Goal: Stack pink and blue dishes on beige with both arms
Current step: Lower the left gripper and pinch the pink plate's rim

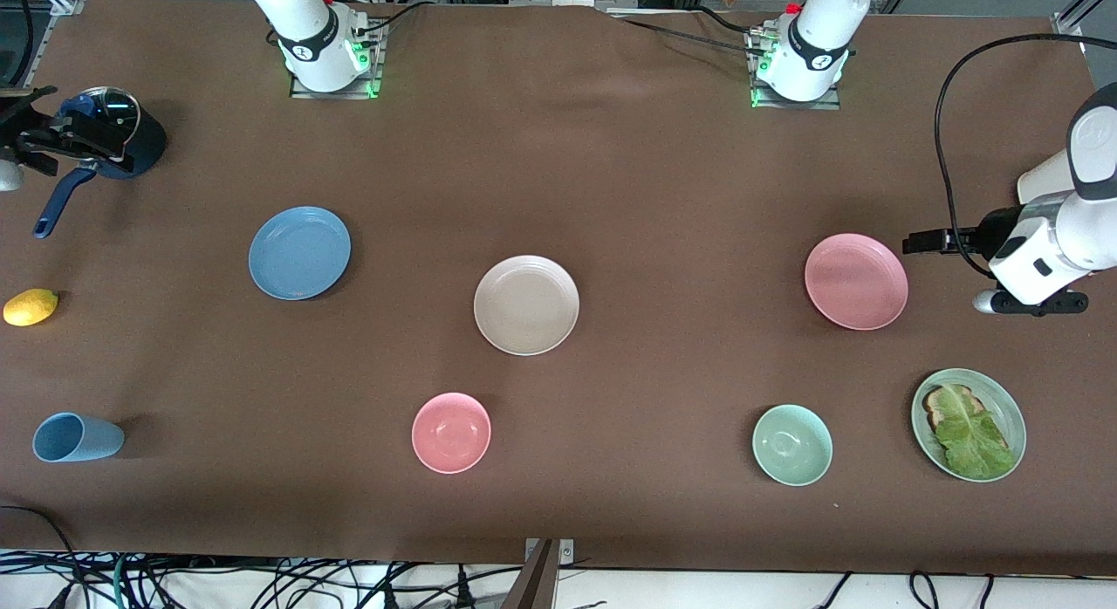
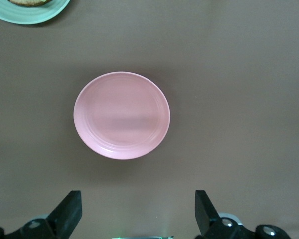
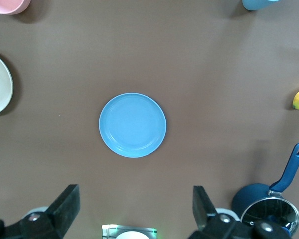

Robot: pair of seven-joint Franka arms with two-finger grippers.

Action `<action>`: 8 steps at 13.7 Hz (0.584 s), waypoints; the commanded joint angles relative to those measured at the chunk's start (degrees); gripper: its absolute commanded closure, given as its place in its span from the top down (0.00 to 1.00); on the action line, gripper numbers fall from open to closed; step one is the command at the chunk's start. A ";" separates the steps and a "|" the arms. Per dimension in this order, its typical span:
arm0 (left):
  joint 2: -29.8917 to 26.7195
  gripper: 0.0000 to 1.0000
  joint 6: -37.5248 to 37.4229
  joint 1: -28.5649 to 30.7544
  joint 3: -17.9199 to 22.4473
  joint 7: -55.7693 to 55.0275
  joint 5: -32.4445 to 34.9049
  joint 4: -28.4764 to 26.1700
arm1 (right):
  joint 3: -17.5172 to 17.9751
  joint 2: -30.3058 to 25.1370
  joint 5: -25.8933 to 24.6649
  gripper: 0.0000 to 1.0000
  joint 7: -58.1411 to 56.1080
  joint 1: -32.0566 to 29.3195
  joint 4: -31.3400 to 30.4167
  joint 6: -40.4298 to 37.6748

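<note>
The beige plate [image 1: 526, 304] lies mid-table with nothing on it. The blue plate [image 1: 299, 252] lies toward the right arm's end and shows whole in the right wrist view [image 3: 132, 125]. The pink plate [image 1: 856, 281] lies toward the left arm's end and shows whole in the left wrist view [image 2: 121, 115]. My left gripper [image 1: 925, 241] hangs open over the table beside the pink plate, nothing between its fingers [image 2: 70, 211]. My right gripper [image 1: 35, 133] hangs open and empty by the dark blue pot; it shows wide apart in its own wrist view [image 3: 134, 206].
Nearer the front camera sit a pink bowl [image 1: 451, 432], a pale green bowl [image 1: 792, 444] and a pale green plate [image 1: 1005, 396] with toast and lettuce. A light blue cup [image 1: 77, 437], a lemon [image 1: 30, 306] and a lidded pot [image 1: 131, 142] lie at the right arm's end.
</note>
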 commanded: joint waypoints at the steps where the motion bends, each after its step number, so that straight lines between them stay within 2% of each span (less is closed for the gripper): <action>1: -0.21 1.00 3.79 2.39 -0.44 5.23 -2.91 -4.01 | 0.25 0.04 0.43 1.00 0.37 -0.26 0.81 -0.75; 6: -0.56 1.00 12.13 6.53 -0.27 15.43 -7.32 -12.27 | 0.25 0.04 0.43 1.00 0.37 -0.26 0.81 -0.75; 8: -3.88 1.00 20.28 6.71 0.00 18.07 -7.41 -19.89 | 0.25 0.04 0.43 1.00 0.29 -0.18 0.81 -0.76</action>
